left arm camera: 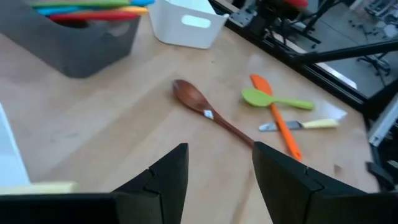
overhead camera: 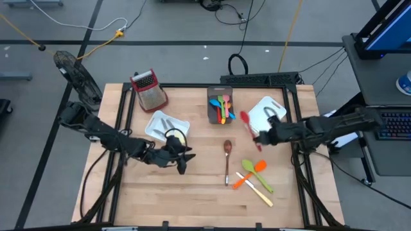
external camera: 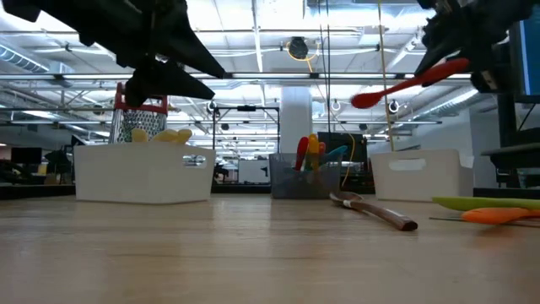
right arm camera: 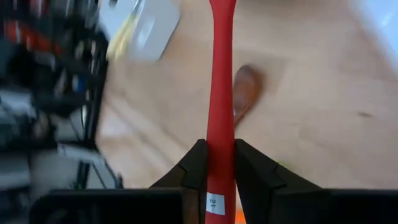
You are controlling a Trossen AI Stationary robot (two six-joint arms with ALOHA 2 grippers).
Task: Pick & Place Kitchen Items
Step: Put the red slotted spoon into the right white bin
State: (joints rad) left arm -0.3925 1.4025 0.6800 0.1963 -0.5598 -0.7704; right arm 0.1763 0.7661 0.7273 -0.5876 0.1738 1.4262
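Observation:
My right gripper (overhead camera: 260, 140) is shut on a red plastic utensil (overhead camera: 250, 128), held high above the table in the low view (external camera: 405, 84). My left gripper (left arm camera: 217, 177) stands open over the table's left-middle (overhead camera: 183, 159), nothing between its fingers. A brown wooden spoon (overhead camera: 227, 156) lies flat at the middle. To its right lie a green spoon (overhead camera: 257, 167), an orange spatula (overhead camera: 242, 180) and a cream-handled knife (overhead camera: 258, 190). A grey bin (overhead camera: 212, 114) at the far middle holds several coloured utensils (overhead camera: 223, 108). My right gripper pinches the red utensil's handle (right arm camera: 220, 140) between its two fingers, near the handle's free end, where a small sticker shows. The fingers come from the table's right, slanting down. The utensil is lifted clear and tilted, its head (external camera: 367, 100) lower, pointing toward the grey bin.
A white bin (overhead camera: 154, 131) with pale items sits beside my left gripper; another white bin (overhead camera: 264, 109) stands at the far right. A red-topped metal grater (overhead camera: 149, 90) stands at the far left. Bare wood lies along the near edge.

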